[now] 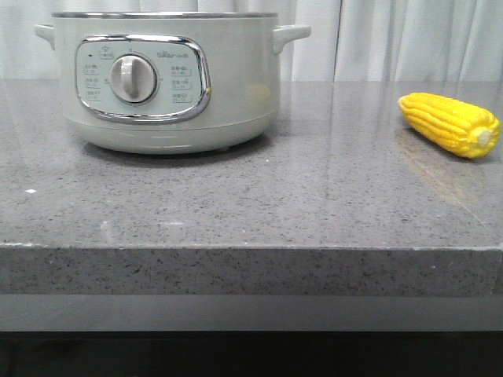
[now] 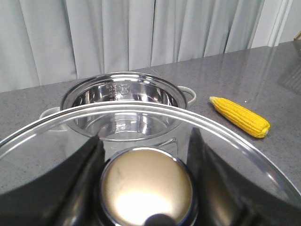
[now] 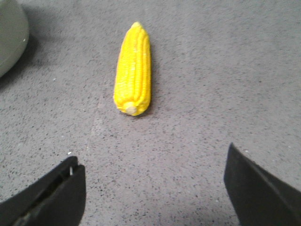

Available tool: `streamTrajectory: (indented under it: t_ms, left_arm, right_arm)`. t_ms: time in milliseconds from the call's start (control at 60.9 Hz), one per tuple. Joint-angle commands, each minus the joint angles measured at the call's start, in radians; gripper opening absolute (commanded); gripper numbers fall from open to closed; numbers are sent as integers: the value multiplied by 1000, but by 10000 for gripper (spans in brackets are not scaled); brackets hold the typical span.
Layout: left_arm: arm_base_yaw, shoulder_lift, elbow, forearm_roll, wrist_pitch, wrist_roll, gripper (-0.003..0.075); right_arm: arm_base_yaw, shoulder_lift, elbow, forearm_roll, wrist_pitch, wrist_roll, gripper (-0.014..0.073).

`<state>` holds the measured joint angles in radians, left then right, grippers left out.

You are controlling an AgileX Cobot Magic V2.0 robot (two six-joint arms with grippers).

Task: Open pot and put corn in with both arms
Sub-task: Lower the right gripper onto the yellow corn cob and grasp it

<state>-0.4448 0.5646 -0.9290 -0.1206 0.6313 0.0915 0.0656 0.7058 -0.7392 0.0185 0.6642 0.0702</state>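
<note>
Speckled grey stone tabletop (image 1: 236, 212) with thick front edge, pale pleated curtains (image 1: 393, 39) behind, soft even light

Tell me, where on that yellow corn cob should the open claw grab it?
Probably across the thick middle of the corn, coming down at a slant. It lies flat on the counter, lengthwise between the right gripper fingers, which are spread wider than the cob, so they could close on its long sides.

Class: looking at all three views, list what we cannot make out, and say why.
- Panel labels: too small to read.
- Right pincer: only its fingers show; the corn lies beyond them.
</note>
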Motion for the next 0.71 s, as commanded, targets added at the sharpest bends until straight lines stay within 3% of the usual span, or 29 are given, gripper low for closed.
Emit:
streamTrajectory:
  t_ms: [0, 279, 690]
  left_arm:
    - [-4, -10, -33, -15, -143, -5, 216]
    - [-4, -8, -33, -15, -143, -5, 180]
    - [-4, -8, -33, -15, -143, -5, 165]
  right_arm:
    - [22, 73, -83, -3, -25, -14, 640]
    - [31, 346, -264, 23, 92, -14, 636]
    - [31, 688, -485, 32, 94, -14, 636]
